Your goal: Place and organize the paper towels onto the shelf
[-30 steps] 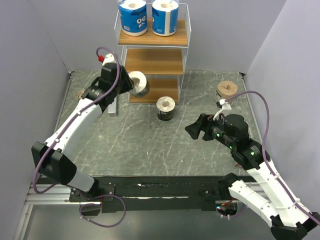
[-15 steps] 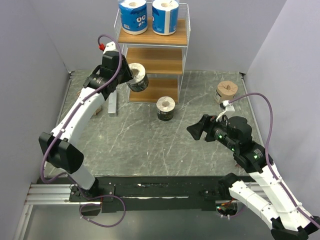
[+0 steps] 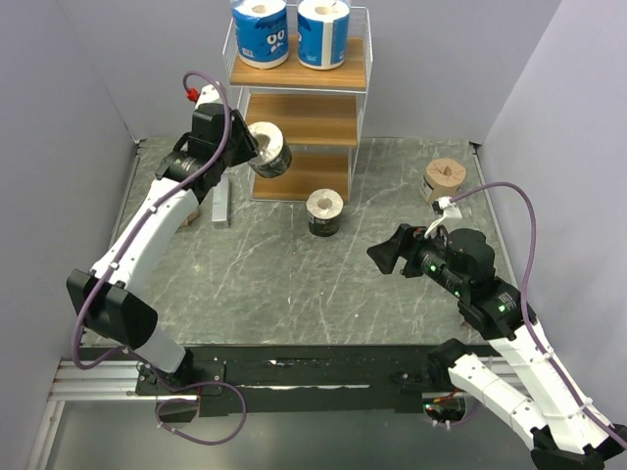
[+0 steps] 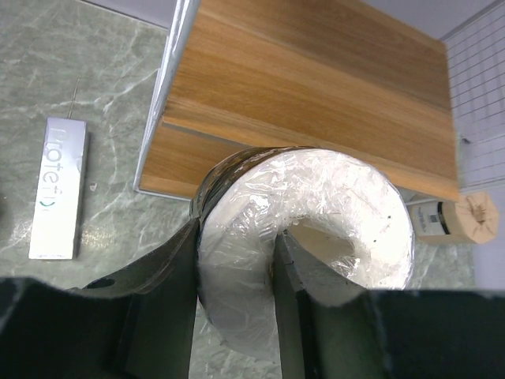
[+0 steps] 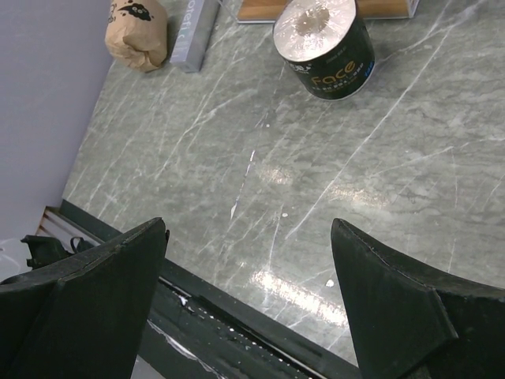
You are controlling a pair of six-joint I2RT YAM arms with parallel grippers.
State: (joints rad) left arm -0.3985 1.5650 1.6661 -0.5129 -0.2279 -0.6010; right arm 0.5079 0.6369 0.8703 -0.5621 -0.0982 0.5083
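Left claw [image 4: 235,260] clamps a black, crinkly-wrapped roll [image 4: 331,209].

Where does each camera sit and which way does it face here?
Top external: above and behind both arms, looking down on the table and shelf.
Left wrist: behind the left gripper, shut on the held roll, facing the shelf's boards.
Right wrist: behind the open right gripper, looking down at the table.
Shared: top and right wrist both show the standing black roll.
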